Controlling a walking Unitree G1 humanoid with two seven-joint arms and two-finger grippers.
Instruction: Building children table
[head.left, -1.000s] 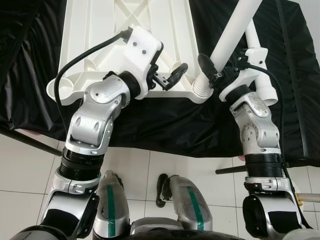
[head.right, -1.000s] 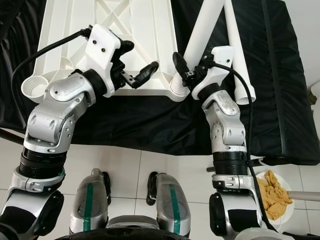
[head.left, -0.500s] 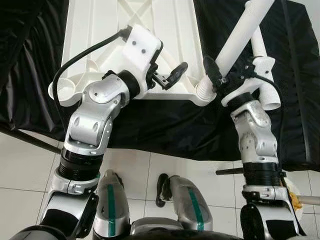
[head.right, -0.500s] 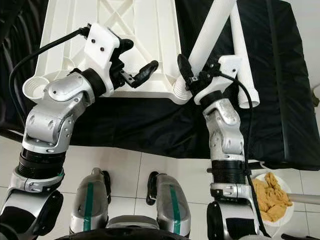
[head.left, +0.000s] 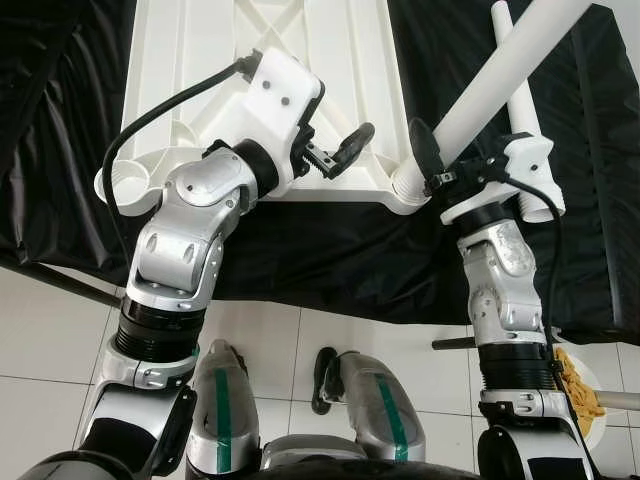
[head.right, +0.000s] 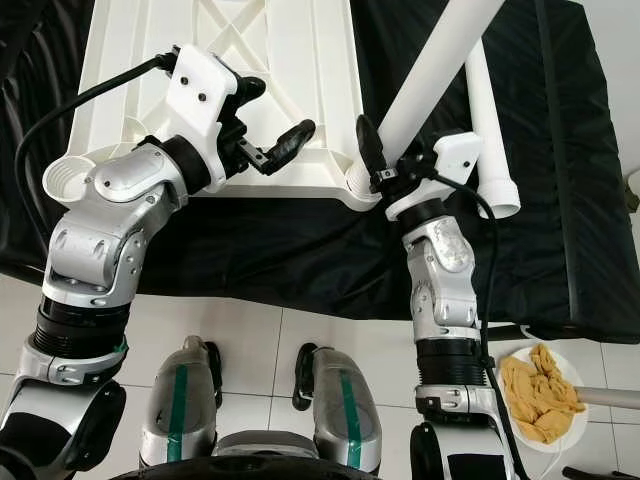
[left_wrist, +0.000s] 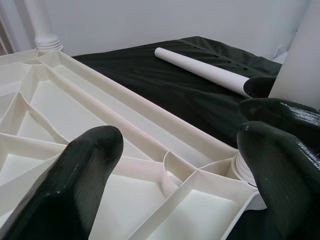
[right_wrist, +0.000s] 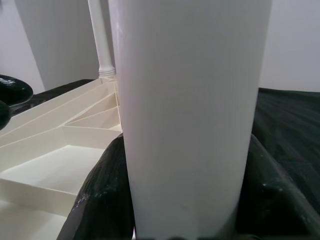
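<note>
White leg (head.left: 500, 78) top cut off | right gripper (head.left: 432, 165) jaws clamp it | left gripper (head.left: 335, 152) jaws open

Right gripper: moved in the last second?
Yes. The right gripper, shut on the white leg, has swung the leg further to the right over the tabletop corner socket.

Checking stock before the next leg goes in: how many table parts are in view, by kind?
Tabletop: 1
Legs: 4 (one in the right claw at a near corner, one loose on the cloth, one standing in each far corner)
Total: 5
</note>
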